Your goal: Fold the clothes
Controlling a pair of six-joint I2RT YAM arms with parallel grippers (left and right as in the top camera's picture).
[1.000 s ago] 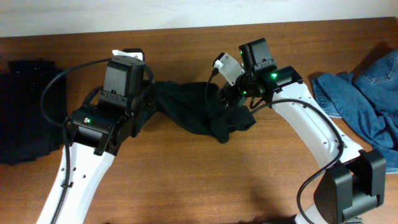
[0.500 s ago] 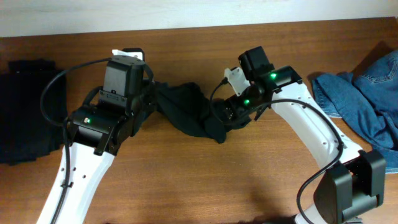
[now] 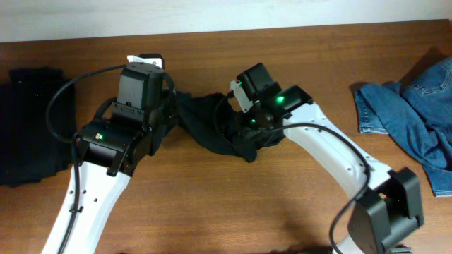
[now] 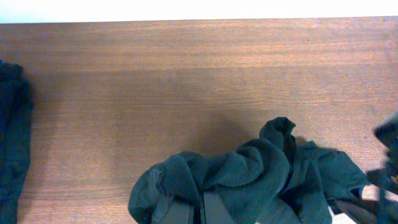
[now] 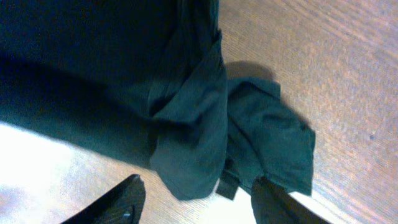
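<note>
A crumpled black garment [image 3: 210, 125] lies on the wooden table between the two arms. My left gripper [image 3: 171, 107] is shut on its left end; in the left wrist view the fingers [image 4: 219, 209] pinch a bunched fold of the garment [image 4: 249, 174]. My right gripper [image 3: 244, 132] sits over the garment's right part. In the right wrist view it [image 5: 199, 196] stands open, its dark fingers [image 5: 121, 202] on either side of a hanging fold of the garment [image 5: 193, 146], with gaps showing on both sides of the fold. A second pile of black clothes [image 3: 28, 127] lies at the far left.
A blue denim garment [image 3: 413, 106] lies spread at the right edge of the table. The table's far edge meets a white wall. The black pile also shows at the left edge of the left wrist view [image 4: 12, 137].
My right gripper has moved left and lower onto the garment, and its jaws have narrowed. The garment's right part lies much as before. The left arm has not moved.
</note>
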